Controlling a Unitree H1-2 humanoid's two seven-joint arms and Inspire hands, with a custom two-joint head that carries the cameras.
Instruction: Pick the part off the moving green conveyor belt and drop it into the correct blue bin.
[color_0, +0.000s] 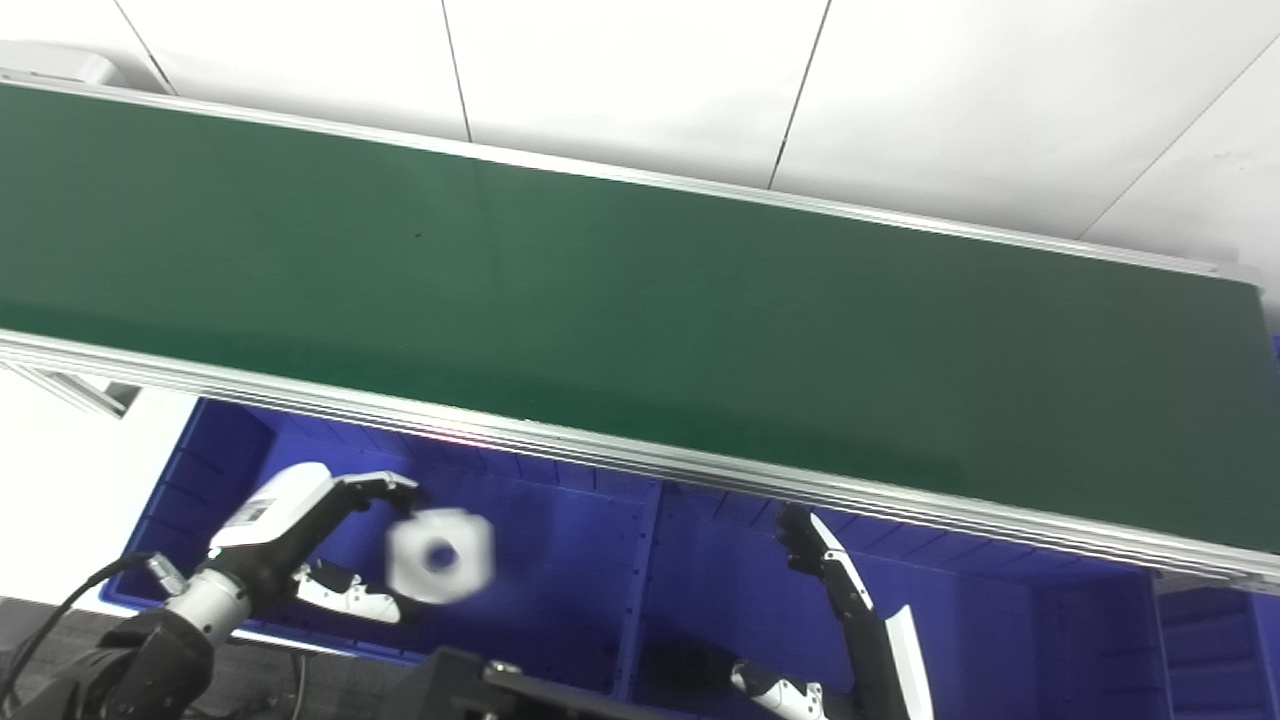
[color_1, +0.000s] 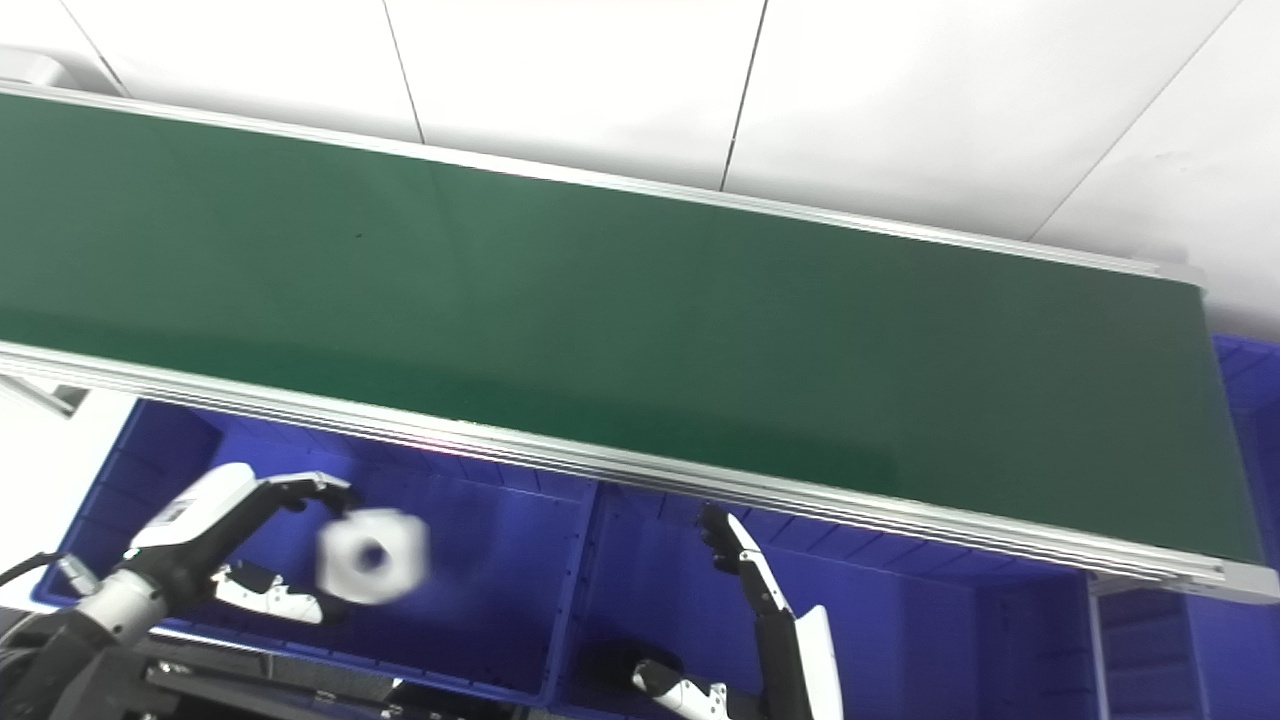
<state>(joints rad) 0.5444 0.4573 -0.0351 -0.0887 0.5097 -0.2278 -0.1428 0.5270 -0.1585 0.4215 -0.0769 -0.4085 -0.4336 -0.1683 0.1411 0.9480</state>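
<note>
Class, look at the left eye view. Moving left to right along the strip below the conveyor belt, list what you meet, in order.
left hand → white hex nut, blurred, over the left blue bin → divider between bins → right hand over the right blue bin.

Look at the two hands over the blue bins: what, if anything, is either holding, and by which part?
Nothing is firmly held. The blurred white hex nut sits just off the open left hand, apparently released. The right hand is empty.

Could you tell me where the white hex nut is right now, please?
In both eye views, the white hex nut appears blurred at lower left, over the left blue bin, just beyond the left hand, below the conveyor belt.
</note>
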